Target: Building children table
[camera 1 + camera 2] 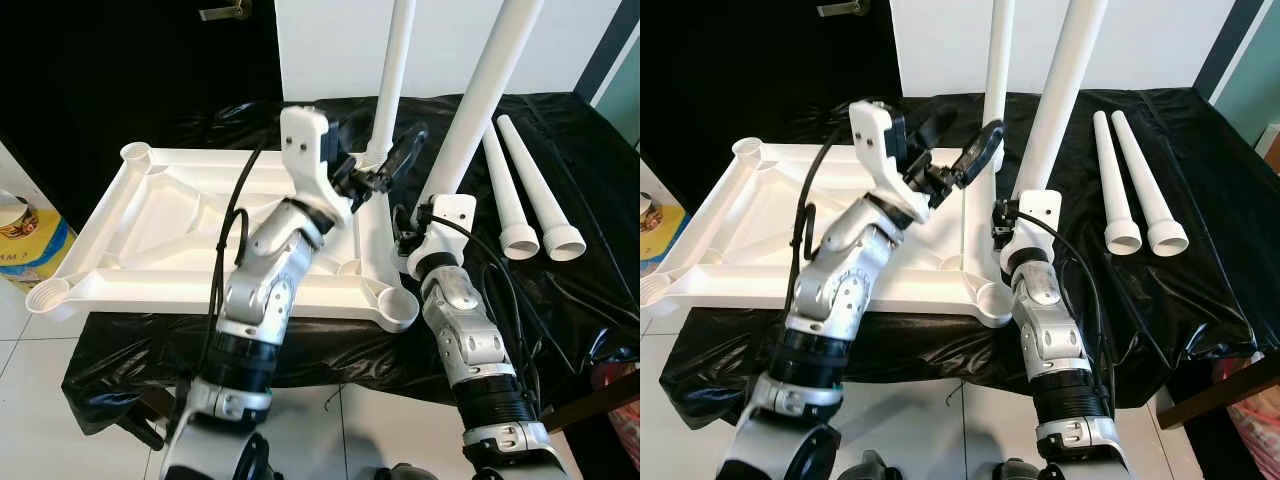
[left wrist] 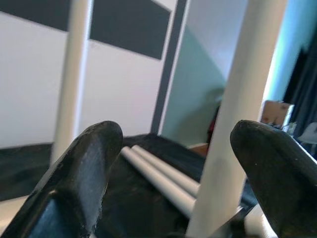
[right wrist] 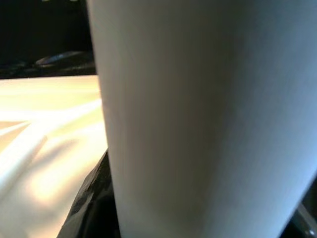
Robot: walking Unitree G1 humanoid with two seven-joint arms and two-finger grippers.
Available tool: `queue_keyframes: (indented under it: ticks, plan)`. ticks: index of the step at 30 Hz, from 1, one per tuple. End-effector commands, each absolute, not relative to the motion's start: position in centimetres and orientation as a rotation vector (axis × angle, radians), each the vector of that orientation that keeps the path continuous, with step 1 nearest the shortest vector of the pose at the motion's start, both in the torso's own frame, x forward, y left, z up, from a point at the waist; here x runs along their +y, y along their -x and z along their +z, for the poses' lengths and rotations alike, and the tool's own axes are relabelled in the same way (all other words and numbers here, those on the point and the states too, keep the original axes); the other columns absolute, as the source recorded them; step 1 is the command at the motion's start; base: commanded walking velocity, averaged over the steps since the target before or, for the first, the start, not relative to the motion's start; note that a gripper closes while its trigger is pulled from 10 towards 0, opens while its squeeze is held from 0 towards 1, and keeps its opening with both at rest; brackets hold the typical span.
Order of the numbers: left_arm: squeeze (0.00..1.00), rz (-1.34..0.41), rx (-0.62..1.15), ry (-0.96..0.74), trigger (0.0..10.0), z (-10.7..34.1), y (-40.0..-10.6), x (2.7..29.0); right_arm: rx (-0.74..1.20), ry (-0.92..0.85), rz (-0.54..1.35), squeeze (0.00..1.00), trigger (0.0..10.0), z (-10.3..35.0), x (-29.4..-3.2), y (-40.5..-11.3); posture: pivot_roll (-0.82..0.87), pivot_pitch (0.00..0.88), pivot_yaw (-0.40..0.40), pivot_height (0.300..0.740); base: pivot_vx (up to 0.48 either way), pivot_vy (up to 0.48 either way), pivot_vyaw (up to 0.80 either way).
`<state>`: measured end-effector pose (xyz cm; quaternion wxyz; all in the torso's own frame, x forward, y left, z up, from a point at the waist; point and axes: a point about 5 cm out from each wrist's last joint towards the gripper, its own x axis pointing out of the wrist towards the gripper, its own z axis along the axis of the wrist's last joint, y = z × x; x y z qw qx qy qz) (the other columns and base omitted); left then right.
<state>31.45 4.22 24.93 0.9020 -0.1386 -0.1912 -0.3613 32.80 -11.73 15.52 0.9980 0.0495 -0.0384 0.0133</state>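
Note:
A white tabletop (image 1: 170, 225) lies upside down on a table draped in black cloth (image 1: 560, 290). One white leg (image 1: 393, 80) stands upright in its far right corner. My left gripper (image 1: 392, 160) hangs open in the air on the near side of that leg, well above its base, its fingers (image 2: 84, 173) apart and empty. A second leg (image 1: 482, 95) leans tilted over the right side, and my right gripper (image 1: 437, 200) is shut on its lower end, a little beyond the near right corner socket (image 1: 398, 311). That leg (image 3: 198, 119) sits very close in the right wrist view. Two more legs (image 1: 530, 190) lie on the cloth to the right.
The cloth-covered table ends just in front of my arms, with white tiled floor (image 1: 30, 400) below. A yellow and blue container (image 1: 22, 238) stands on the floor at the left. A wooden edge (image 1: 590, 400) and something red (image 1: 620, 390) sit low on the right.

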Motion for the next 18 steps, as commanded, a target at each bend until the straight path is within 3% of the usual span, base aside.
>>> queue_keyframes:
  ticks: [1,12,18]
  plan:
    - [0.0,-0.548,-0.353,0.287,10.0,24.2,-32.0,5.2,-0.092,-0.089,0.031,0.0,10.0,15.5,-11.5,-32.7,-0.02,0.0,-0.01,0.74,0.0,0.0,0.0]
    - [0.0,-0.529,-0.305,0.153,10.0,21.9,-31.1,6.0,-0.116,-0.098,0.032,0.0,10.0,16.0,-11.2,-32.2,-0.02,0.0,-0.016,0.74,0.0,0.0,0.0]
    - [0.0,-0.643,-0.293,0.017,10.0,20.1,-29.4,5.9,-0.16,-0.069,0.111,0.0,10.0,15.8,-11.1,-31.3,-0.02,0.02,-0.016,0.74,0.0,0.0,0.0]
